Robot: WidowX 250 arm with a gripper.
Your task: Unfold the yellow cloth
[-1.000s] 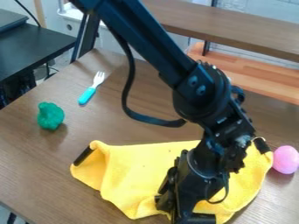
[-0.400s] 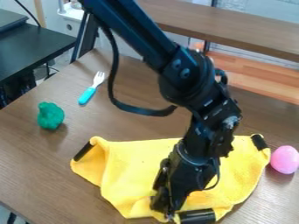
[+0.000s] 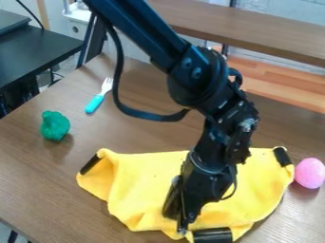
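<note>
A robot's arm has shifted left across the view over the past second, bringing its pincer with it and leaving a black corner of the yellow cloth in plainer sight. The cloth lies rumpled on the wooden counter, its long axis running across the view, its left end curled over on itself. The pincer is down at the near edge, just left of that black corner, with most of the cloth lying beyond it and to its right. How far the pincer is open, and whether it has hold of any fabric, cannot be told from this angle. Unfolding looks unfinished; drawing the near edge outward, away from the bulk, would likely spread it, though a poor grip could drag the whole cloth. A pink egg sits just beside its right end.
</note>
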